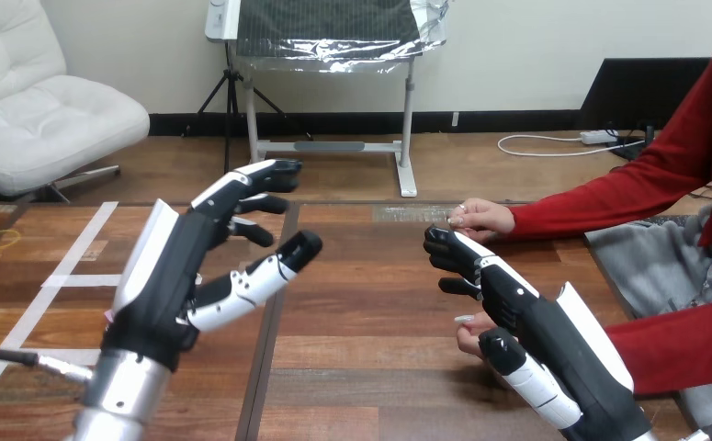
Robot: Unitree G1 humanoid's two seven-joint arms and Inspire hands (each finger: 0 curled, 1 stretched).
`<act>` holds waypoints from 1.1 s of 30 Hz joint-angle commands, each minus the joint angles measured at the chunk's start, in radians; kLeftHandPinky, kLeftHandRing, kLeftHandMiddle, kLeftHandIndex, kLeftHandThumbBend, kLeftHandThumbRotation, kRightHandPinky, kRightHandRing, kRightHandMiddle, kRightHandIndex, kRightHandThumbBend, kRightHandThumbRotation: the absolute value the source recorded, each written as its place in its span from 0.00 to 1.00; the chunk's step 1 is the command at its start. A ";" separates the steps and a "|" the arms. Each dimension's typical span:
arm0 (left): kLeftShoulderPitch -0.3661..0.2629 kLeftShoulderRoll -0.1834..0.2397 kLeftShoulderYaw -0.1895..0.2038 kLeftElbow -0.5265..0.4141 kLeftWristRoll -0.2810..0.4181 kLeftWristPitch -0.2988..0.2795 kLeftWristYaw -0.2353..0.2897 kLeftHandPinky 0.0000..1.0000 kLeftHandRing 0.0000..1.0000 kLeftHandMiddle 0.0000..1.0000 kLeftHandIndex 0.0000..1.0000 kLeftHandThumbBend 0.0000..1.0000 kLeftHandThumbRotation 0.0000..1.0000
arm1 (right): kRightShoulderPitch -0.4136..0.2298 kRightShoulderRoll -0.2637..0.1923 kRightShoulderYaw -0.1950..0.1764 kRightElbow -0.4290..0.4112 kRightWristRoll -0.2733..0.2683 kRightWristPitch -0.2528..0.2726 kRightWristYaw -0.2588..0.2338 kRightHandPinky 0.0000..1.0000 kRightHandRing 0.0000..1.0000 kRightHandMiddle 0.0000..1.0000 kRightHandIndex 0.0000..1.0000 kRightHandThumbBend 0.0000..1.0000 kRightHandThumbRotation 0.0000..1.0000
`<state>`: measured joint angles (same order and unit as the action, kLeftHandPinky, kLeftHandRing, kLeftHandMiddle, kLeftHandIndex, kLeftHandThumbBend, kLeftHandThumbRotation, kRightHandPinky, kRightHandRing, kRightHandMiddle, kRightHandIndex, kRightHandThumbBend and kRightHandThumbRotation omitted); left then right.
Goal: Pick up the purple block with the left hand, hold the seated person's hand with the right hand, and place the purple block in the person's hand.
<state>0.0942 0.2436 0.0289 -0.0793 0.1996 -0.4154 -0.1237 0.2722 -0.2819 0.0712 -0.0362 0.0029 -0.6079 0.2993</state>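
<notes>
The wooden counter (pixel 370 303) is stretching across the view, with a dark seam (pixel 269 322) running from front to back. White tape strips (pixel 53 280) are lying on its left part, and a yellow ring (pixel 1 239) is sitting near the left edge. A person's hand (pixel 480 219) is resting at the far right.

No legible text or signs

Surfaces noted at the table.
Wood table (pixel 370 312), varnished, low sheen; matt white tape strips (pixel 67 266) at left. Smooth glossy plastic on left hand (pixel 182 276) and right hand (pixel 522 308). Lower-left forearm (pixel 124 393) satin metal. Red sleeve (pixel 600 204) soft cloth.
</notes>
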 commanded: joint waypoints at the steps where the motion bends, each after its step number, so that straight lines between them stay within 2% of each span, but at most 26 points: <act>1: -0.116 0.034 0.025 0.079 0.028 0.009 0.032 0.59 0.75 0.79 0.79 0.64 0.63 | -0.028 -0.003 -0.022 -0.057 0.013 -0.002 -0.006 0.86 0.91 0.91 0.91 0.85 1.00; 9: -0.189 0.075 0.028 0.175 0.071 0.028 0.056 0.64 0.78 0.82 0.81 0.64 0.63 | -0.026 -0.003 -0.021 -0.061 0.025 0.004 0.000 0.86 0.91 0.92 0.91 0.85 1.00; 13: -0.225 0.102 0.024 0.224 0.115 0.046 0.077 0.66 0.79 0.82 0.81 0.63 0.63 | -0.022 -0.003 -0.022 -0.065 0.024 0.010 -0.003 0.87 0.91 0.92 0.91 0.85 1.00; 24: -0.306 0.151 0.010 0.347 0.197 0.071 0.125 0.66 0.80 0.83 0.82 0.60 0.62 | -0.018 -0.006 -0.026 -0.077 0.022 0.016 -0.003 0.88 0.92 0.92 0.91 0.85 1.00; 28: -0.354 0.169 0.000 0.434 0.225 0.083 0.159 0.66 0.80 0.83 0.82 0.61 0.61 | -0.017 -0.005 -0.029 -0.076 0.021 0.010 -0.004 0.88 0.92 0.92 0.91 0.85 1.00; 33: -0.380 0.177 -0.008 0.484 0.239 0.086 0.180 0.74 0.81 0.83 0.82 0.64 0.61 | -0.018 -0.003 -0.030 -0.073 0.021 0.008 -0.004 0.88 0.91 0.91 0.91 0.85 1.00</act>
<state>-0.1866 0.3929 0.0350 0.3467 0.4210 -0.3309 0.0245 0.2791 -0.2816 0.0647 -0.0715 0.0045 -0.5886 0.2996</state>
